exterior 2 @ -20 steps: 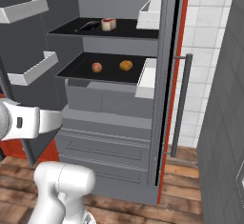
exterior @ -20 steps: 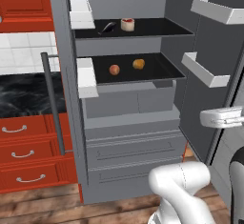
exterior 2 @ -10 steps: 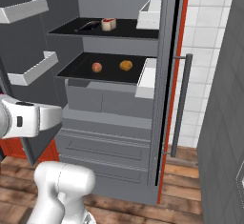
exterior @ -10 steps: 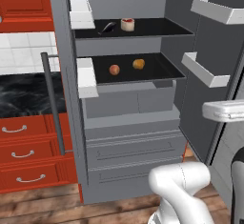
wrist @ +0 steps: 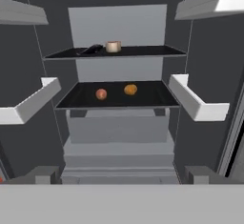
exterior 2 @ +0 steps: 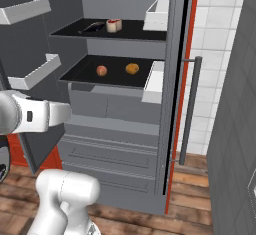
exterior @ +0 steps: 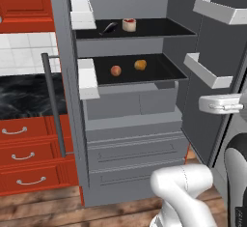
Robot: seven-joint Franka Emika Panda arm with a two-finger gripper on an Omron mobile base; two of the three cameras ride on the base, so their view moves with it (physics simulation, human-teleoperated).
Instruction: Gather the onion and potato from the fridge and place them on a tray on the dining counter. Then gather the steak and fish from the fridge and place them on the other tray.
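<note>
Red cabinets and wood floor around an open fridge. On the lower black shelf — onion left, potato right, apart. On the upper shelf, steak beside dark fish. Fingers spread wide, empty — facing the shelves from outside, well short of the food.

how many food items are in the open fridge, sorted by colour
reddish round item, lower shelf: 1
orange round item, lower shelf: 1
dark elongated item, upper shelf: 1
pale item with red top, upper shelf: 1
total: 4
</note>
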